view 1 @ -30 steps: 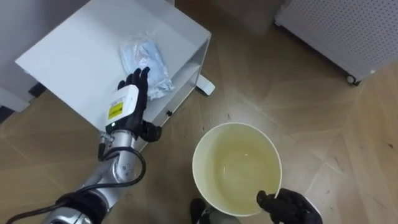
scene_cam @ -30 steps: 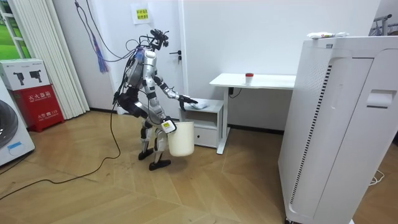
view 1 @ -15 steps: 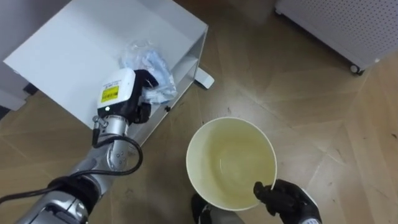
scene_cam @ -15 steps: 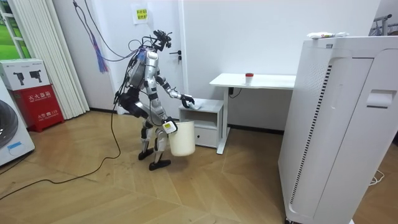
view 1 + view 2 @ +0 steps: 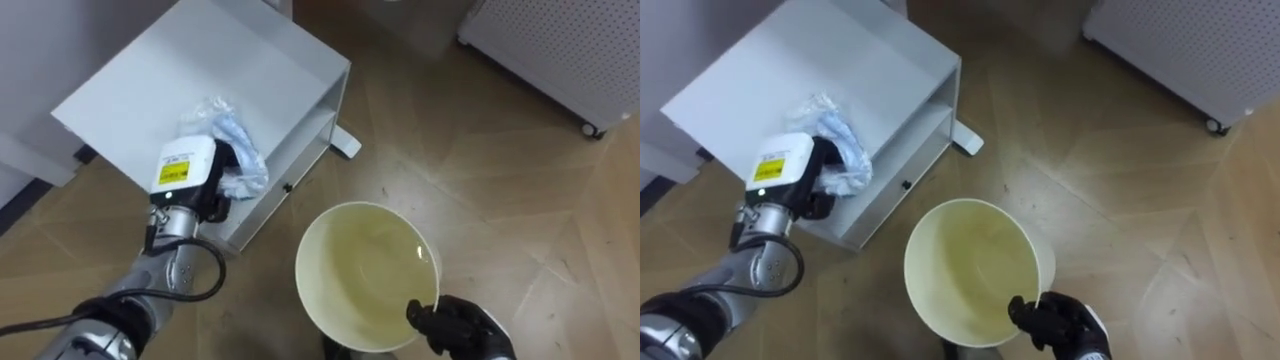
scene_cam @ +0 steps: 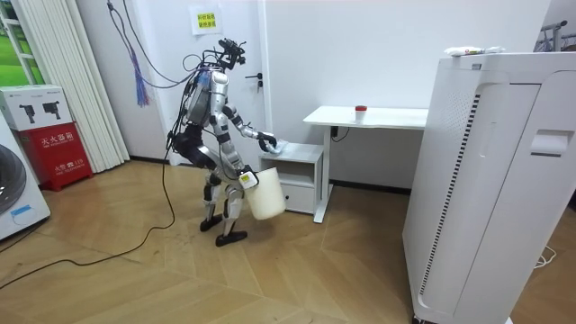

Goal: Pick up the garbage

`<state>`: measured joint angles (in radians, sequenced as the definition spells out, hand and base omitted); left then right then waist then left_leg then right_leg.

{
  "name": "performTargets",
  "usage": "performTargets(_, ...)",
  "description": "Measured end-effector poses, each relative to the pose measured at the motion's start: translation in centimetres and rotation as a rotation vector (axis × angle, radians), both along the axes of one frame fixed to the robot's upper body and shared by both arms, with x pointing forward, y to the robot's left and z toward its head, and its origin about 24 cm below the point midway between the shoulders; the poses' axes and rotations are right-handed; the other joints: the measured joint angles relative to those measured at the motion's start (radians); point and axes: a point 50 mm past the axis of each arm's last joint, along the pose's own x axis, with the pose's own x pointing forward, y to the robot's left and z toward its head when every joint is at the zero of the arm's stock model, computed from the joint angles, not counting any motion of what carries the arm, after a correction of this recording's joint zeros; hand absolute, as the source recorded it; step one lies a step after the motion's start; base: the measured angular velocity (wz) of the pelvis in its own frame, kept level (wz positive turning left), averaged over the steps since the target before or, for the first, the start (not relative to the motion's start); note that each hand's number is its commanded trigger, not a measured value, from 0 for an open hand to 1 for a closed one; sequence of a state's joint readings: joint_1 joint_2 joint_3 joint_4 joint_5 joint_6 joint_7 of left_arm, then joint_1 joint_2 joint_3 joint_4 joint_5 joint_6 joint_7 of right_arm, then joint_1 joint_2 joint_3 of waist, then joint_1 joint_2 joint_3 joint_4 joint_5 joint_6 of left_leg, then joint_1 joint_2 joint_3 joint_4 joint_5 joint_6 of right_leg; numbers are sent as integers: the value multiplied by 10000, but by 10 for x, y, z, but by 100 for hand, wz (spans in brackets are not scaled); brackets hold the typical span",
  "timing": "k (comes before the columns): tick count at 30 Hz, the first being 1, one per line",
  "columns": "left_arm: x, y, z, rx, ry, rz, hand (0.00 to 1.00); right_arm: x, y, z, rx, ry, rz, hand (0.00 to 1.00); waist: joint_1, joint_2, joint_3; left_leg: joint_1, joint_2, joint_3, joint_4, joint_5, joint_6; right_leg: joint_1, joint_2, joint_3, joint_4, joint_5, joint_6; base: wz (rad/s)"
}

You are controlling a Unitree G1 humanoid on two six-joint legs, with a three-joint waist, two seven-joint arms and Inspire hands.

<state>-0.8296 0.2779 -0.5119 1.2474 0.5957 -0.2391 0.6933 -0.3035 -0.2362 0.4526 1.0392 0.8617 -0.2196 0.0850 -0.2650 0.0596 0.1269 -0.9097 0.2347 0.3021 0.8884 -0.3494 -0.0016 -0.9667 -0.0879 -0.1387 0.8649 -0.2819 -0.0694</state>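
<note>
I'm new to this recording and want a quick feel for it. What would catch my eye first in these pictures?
First comes the big pale yellow bucket, empty, held low by its rim in the right hand over the wooden floor. Next is the left hand, curled round a crumpled bluish plastic bag at the front edge of the white cabinet.

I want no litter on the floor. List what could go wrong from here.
1. The left hand is on the crumpled plastic bag near the edge of the white cabinet, but the bin is off to the side: the bag may drop on the floor.
2. The right hand holds the tilted bin by one spot of its rim; it could slip or swing.
</note>
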Motion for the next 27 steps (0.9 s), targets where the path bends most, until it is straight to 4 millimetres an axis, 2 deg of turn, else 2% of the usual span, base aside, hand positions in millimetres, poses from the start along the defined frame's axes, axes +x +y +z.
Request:
performTargets(2,-1,-7,1,-350,-169,-232,100,-1,2,-1,-16,32,103,100,124,-3,-7,168,-8,31,-31,8,11,211,4,-25,-139,-4,15,3)
performTargets(5,-11,-24,-8,-1286,-199,-810,100,-6,9,-6,-266,267,632,100,307,34,-43,659,-83,28,-331,23,19,733,1,-51,-479,21,79,2)
performTargets(7,-18,-31,-17,-1566,56,-1094,100,-5,19,-6,-259,215,984,100,266,56,-90,874,-247,0,-604,90,68,931,-113,-62,-574,0,134,15)
performTargets(9,-26,-49,-31,-2038,728,-1559,100,-7,27,-8,-211,286,1234,100,309,113,-147,1107,-533,32,-934,270,149,1095,-330,-75,-719,40,226,23)
performTargets(11,-34,-60,-44,-2402,1345,-1826,100,-9,32,-11,-236,398,1538,100,482,112,-161,1307,-560,130,-1079,285,160,1235,-342,-31,-820,69,273,1)
performTargets(13,-47,-69,-58,-2658,2023,-2139,100,-12,37,-13,-289,475,1882,100,577,110,-249,1405,-626,124,-1213,306,167,1339,-382,-38,-882,76,285,6)
performTargets(15,-62,-78,-74,-2986,2820,-2488,100,-16,40,-15,-104,590,2078,100,612,88,-403,1435,-806,110,-1472,482,231,1361,-507,-88,-1017,109,345,19)
performTargets(19,-80,-91,-93,-3665,4172,-2796,100,-20,42,-18,49,802,2099,100,714,19,-504,1587,-957,119,-1751,609,277,1467,-547,-5,-1228,230,440,3)
performTargets(21,-88,-95,-101,-3607,4885,-3224,100,-25,43,-22,122,940,2071,100,767,-96,-592,1659,-1094,153,-1938,705,320,1483,-646,10,-1293,290,493,4)
performTargets(27,-120,-95,-129,-3660,6853,-3788,100,-31,41,-26,127,1153,2032,100,903,-176,-693,1898,-1082,234,-2373,788,408,1792,-483,-2,-1942,679,613,-8)
